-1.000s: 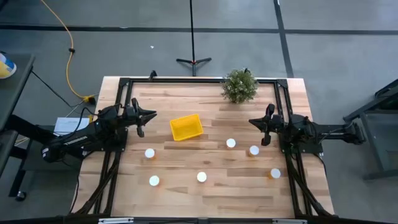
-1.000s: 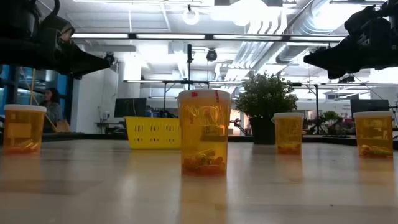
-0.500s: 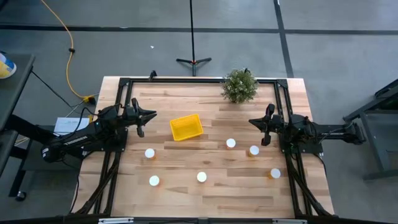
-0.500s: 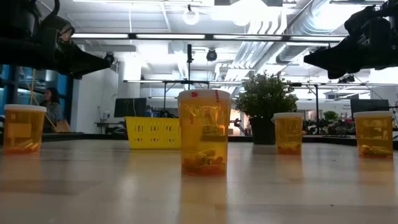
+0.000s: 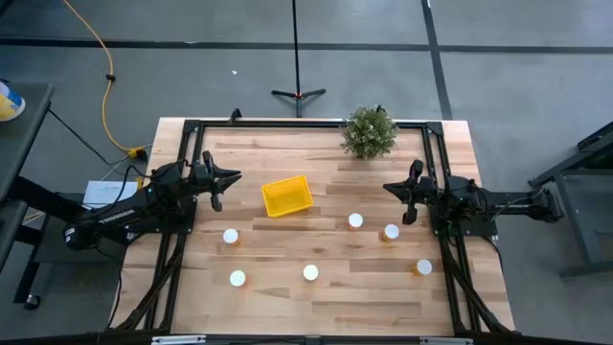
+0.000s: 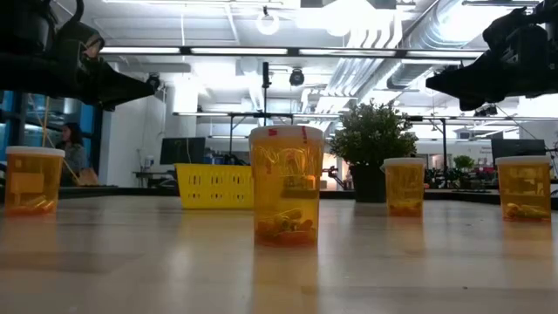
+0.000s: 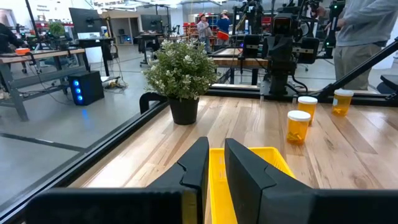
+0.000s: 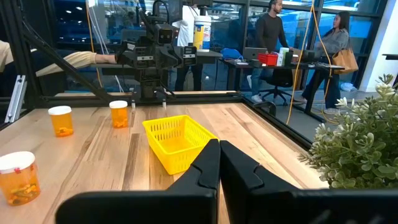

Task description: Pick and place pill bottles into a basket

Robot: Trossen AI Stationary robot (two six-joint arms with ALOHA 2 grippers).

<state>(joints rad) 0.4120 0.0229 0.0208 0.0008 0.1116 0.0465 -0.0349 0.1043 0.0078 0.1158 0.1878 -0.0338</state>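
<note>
Six pill bottles with white caps stand upright on the wooden table: two at the left (image 5: 231, 236) (image 5: 238, 279), one in the middle near the front (image 5: 310, 273), three at the right (image 5: 355, 220) (image 5: 391, 231) (image 5: 423, 267). The yellow basket (image 5: 286, 195) rests on its base left of the table's middle. My left gripper (image 5: 237, 176) hovers left of the basket, fingers nearly together with a narrow slit (image 7: 216, 149), holding nothing. My right gripper (image 5: 386, 187) hovers above the table's right side, shut and holding nothing (image 8: 219, 146).
A green potted plant (image 5: 369, 131) stands at the table's far edge, right of centre. A black frame (image 5: 192, 125) runs along the table's left, far and right sides. People show in the room beyond the table in the wrist views.
</note>
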